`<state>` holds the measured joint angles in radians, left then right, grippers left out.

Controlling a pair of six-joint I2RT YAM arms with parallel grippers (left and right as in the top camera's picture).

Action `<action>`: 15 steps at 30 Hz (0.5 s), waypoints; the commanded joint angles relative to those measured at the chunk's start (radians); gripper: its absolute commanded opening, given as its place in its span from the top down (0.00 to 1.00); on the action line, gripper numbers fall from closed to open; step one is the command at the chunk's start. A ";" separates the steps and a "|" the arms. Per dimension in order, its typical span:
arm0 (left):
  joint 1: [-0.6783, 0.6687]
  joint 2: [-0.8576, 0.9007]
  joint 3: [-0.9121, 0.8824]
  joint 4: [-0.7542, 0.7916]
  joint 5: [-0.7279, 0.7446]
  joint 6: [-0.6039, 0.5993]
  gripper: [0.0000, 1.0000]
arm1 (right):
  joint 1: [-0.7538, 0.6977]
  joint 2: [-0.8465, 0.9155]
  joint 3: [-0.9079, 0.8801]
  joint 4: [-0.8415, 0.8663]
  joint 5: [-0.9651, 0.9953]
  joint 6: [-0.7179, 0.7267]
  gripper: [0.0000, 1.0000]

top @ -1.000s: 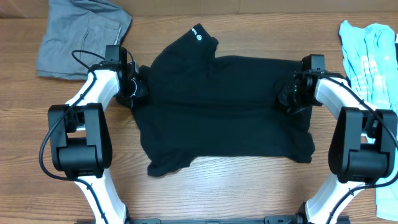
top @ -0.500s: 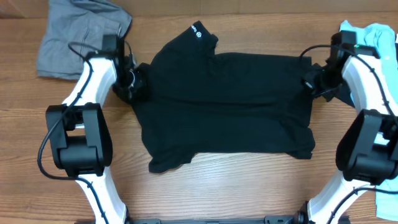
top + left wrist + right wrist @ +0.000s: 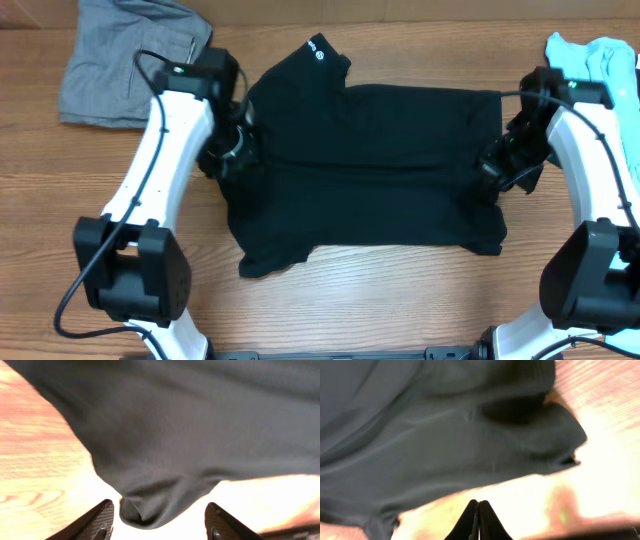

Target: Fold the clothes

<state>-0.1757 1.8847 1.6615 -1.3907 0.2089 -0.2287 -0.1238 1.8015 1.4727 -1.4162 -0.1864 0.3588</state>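
The clothes, a black T-shirt (image 3: 370, 170), lie spread flat across the middle of the wooden table, a small white round logo (image 3: 319, 56) on the far sleeve. My left gripper (image 3: 235, 150) is over the shirt's left edge. In the left wrist view it (image 3: 159, 522) stands open, and a drooping lobe of black fabric (image 3: 150, 507) lies between the fingertips (image 3: 100, 520) without being clamped. My right gripper (image 3: 497, 165) hovers at the shirt's right edge. Seen from the right wrist it (image 3: 478, 522) is shut with nothing in it, just off the shirt's hem (image 3: 445, 425).
A grey folded garment (image 3: 130, 60) lies at the back left corner. A light blue printed shirt (image 3: 595, 90) lies along the right side, close to the right arm. Both arm bases stand at the table's front edge.
My left gripper has opened, let go of the shirt's left edge and shifted slightly right and forward. The right arm swung out to the right, then back to the shirt's right edge, staying shut.
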 commanded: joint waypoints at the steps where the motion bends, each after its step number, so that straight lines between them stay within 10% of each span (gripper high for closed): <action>1: -0.065 0.004 -0.163 0.039 0.021 0.003 0.41 | 0.005 -0.001 -0.139 0.074 -0.010 -0.014 0.95; 10: -0.086 0.005 -0.481 0.285 0.080 -0.048 0.53 | 0.005 -0.001 -0.425 0.370 -0.043 0.027 0.79; 15: -0.080 0.006 -0.562 0.333 0.090 -0.048 0.84 | 0.005 -0.001 -0.475 0.410 -0.040 0.038 0.40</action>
<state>-0.2661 1.8912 1.1370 -1.0657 0.2665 -0.2684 -0.1234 1.8072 1.0195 -1.0161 -0.2295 0.3866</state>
